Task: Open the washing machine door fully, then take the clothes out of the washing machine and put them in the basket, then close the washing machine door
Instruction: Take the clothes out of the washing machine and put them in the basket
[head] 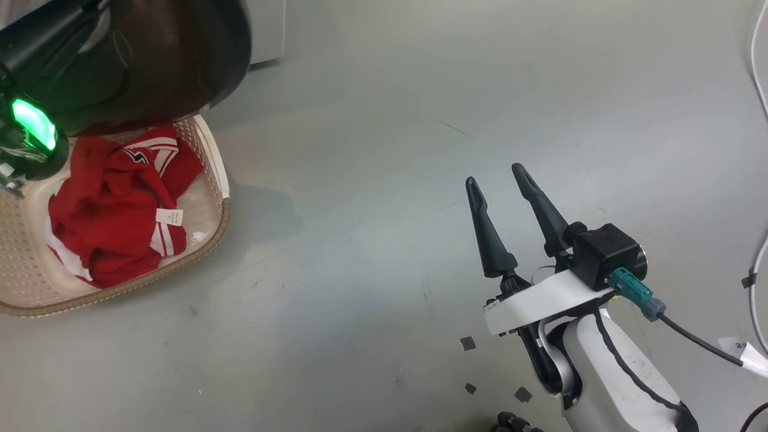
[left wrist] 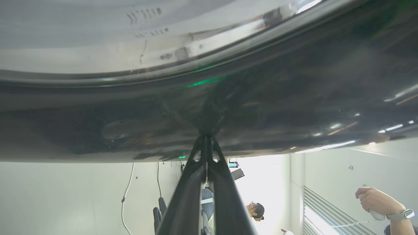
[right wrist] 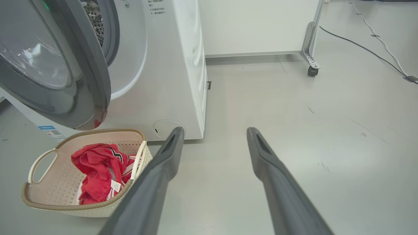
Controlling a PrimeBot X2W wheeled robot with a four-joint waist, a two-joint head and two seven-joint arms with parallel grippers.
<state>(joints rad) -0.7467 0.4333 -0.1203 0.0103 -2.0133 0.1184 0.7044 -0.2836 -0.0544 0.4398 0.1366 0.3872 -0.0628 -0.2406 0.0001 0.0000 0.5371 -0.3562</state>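
**Q:** Where is the door?
**A:** The washing machine door [right wrist: 94,65], a glossy dark rim around bulging glass, hangs swung out from the white washing machine [right wrist: 169,81], above the basket [right wrist: 81,209] on the grey floor [right wrist: 294,130].

**Q:** What's around it?
**A:** A red-and-white garment [head: 114,222] is heaped in the basket. A castered stand [right wrist: 312,49] and a cable [right wrist: 359,45] lie farther off.

**Q:** And the grippers?
**A:** The left gripper [left wrist: 206,140], fingers pressed together, touches the door's rim. The right gripper [head: 494,174] hovers spread and empty, well apart on the basket's right.

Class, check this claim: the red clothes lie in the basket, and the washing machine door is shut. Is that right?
No. The red clothes lie in the basket, but the washing machine door stands open; the right wrist view shows it.
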